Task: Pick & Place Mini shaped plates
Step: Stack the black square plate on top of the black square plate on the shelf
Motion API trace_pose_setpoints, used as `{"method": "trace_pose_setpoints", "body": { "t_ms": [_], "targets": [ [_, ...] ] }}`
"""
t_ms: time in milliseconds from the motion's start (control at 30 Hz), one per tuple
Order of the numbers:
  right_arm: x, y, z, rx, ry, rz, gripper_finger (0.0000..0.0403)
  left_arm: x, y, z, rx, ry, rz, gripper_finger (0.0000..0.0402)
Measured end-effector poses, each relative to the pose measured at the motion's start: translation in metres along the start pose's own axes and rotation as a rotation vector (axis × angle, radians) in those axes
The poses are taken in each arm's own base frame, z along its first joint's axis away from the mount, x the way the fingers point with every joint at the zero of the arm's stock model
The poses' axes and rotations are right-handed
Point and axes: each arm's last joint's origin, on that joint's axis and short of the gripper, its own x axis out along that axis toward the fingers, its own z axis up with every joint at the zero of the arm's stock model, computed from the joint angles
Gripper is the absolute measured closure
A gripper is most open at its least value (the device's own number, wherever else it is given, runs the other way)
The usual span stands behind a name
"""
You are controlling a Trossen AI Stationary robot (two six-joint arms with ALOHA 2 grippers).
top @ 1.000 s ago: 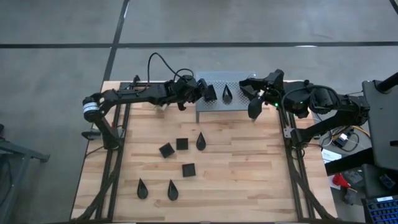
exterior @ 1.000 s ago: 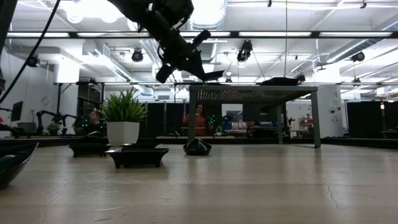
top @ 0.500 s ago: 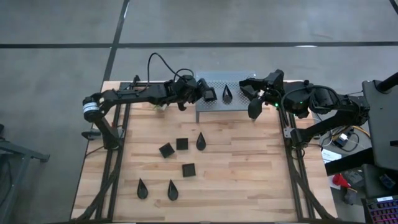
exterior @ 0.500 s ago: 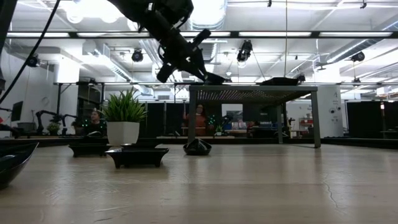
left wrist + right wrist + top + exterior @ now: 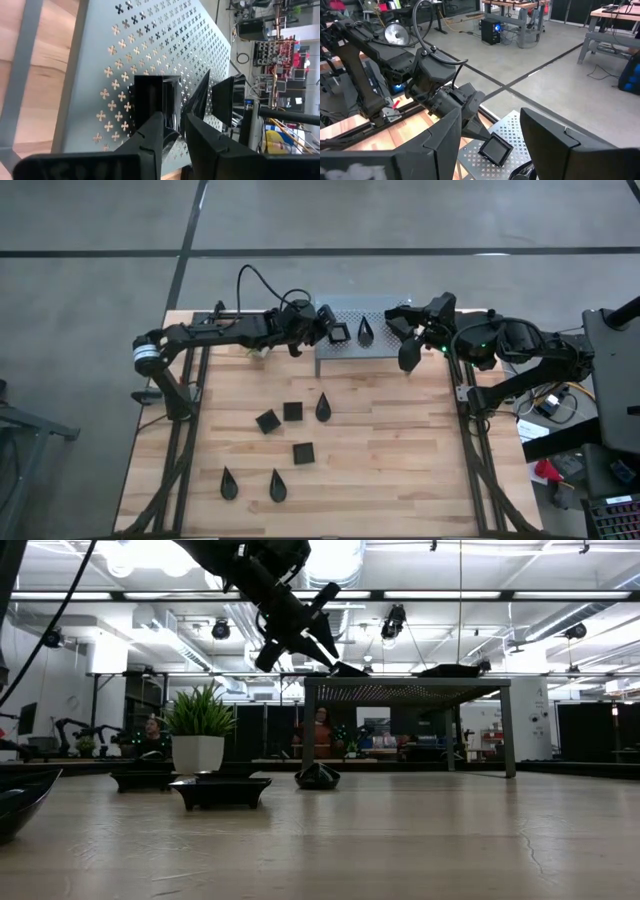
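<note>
Overhead, left gripper reached over the grey shelf, its fingers slack around a square plate resting there beside a teardrop plate; right gripper hovered at the shelf's other side, half open and empty. Loose plates lay below on the table. Low view showed the plate tilted on the shelf. Left wrist view showed parted fingers flanking it. Best practice, I judged: open fully, then lift straight off.

A grey perforated shelf stands on the wooden table, near a potted plant.
</note>
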Motion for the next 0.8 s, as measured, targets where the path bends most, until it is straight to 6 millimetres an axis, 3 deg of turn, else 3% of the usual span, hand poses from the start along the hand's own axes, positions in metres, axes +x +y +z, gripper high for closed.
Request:
{"method": "trace_pose_setpoints", "body": {
  "t_ms": [433,800],
  "targets": [
    [0.000,0.000,0.000,-0.017,0.003,-0.001,0.0202,-0.002,0.005,-0.001,0.075,0.080,0.053,0.0328],
    [0.000,-0.001,-0.003,-0.039,0.026,-0.007,0.0202,-0.029,0.000,0.002,0.256,0.149,0.054,0.0328]
  ]
}}
